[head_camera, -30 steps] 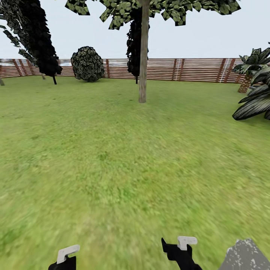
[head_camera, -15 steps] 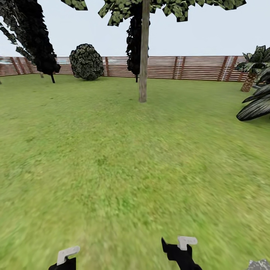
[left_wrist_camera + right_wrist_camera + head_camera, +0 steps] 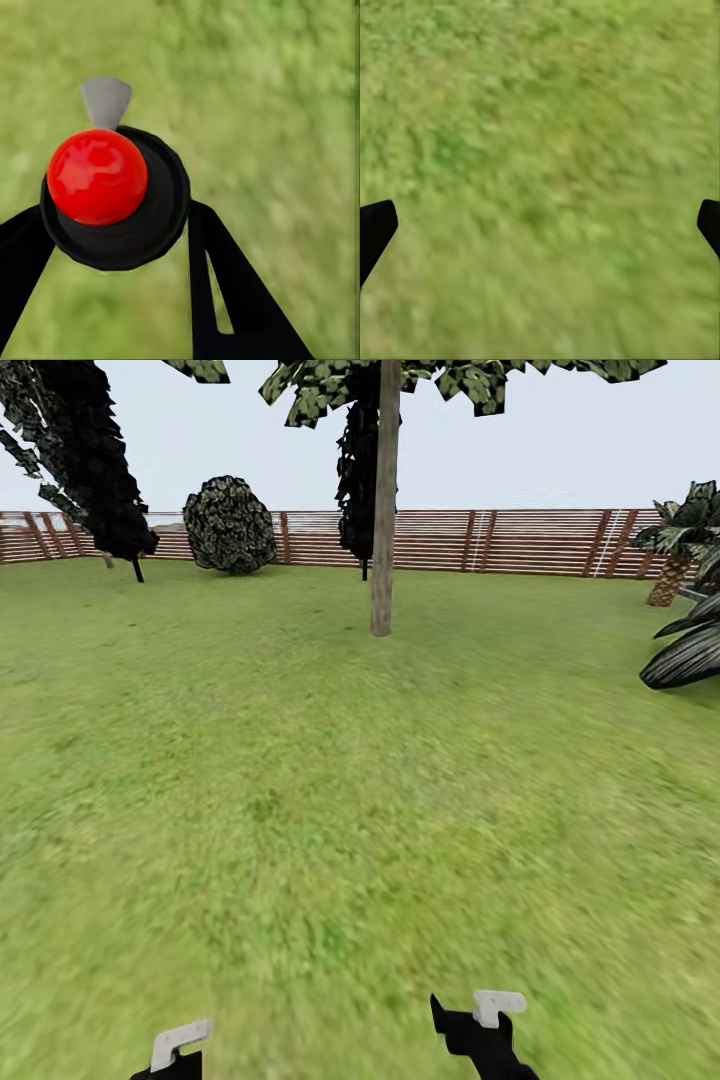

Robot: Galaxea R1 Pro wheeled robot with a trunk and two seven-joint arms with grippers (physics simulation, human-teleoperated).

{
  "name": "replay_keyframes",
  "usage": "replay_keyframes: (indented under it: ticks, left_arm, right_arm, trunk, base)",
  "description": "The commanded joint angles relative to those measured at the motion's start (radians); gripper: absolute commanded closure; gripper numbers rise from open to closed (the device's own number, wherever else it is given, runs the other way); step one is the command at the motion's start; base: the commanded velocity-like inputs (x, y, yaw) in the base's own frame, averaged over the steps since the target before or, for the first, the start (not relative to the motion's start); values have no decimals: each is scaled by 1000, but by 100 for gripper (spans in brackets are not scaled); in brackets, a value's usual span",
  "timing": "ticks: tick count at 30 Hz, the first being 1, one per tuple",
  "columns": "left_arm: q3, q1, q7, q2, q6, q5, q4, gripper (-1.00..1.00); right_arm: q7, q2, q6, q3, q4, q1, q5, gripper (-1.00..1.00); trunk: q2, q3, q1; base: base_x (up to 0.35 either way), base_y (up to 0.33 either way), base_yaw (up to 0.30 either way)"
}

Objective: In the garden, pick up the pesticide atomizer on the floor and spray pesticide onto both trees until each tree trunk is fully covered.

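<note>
Dark pesticide atomizer [image 3: 154,225] gripped btwn left tool [image 3: 116,214] fingers, over lawn [image 3: 300,112]

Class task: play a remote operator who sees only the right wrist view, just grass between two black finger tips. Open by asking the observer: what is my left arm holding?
Observer: The left gripper has its jaws either side of a round black bottle with a red dome and a grey trigger, seemingly the pesticide atomizer.
Operator: Is any tree ahead?
Observer: Yes. In the head view a slim pale trunk stands ahead on the lawn.
Operator: What is behind it?
Observer: A brown slatted fence.
</note>
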Motion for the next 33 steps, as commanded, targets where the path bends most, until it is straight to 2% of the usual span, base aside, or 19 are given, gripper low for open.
replay_keyframes:
  ticks: [1,19,25,33]
  left_arm:
    - [0,0,1,0,0,-1,0,100]
    - [-1,0,1,-2,0,-1,1,100]
    - [0,0,-4,-2,-32,-1,1,100]
    - [0,0,-5,-2,-39,-1,1,100]
  right_arm:
    - [0,0,0,0,0,-1,0,-100]
    - [1,0,0,-3,2,-1,1,-100]
    - [0,0,-1,-3,22,-1,0,-100]
    - [1,0,-2,-2,24,-1,0,-100]
  trunk:
    - [0,0,0]
    - [0,0,0]
    - [0,0,0]
    - [0,0,0]
  base:
    - [335,0,0]
    - [335,0,0]
    - [335,0,0]
    - [336,0,0]
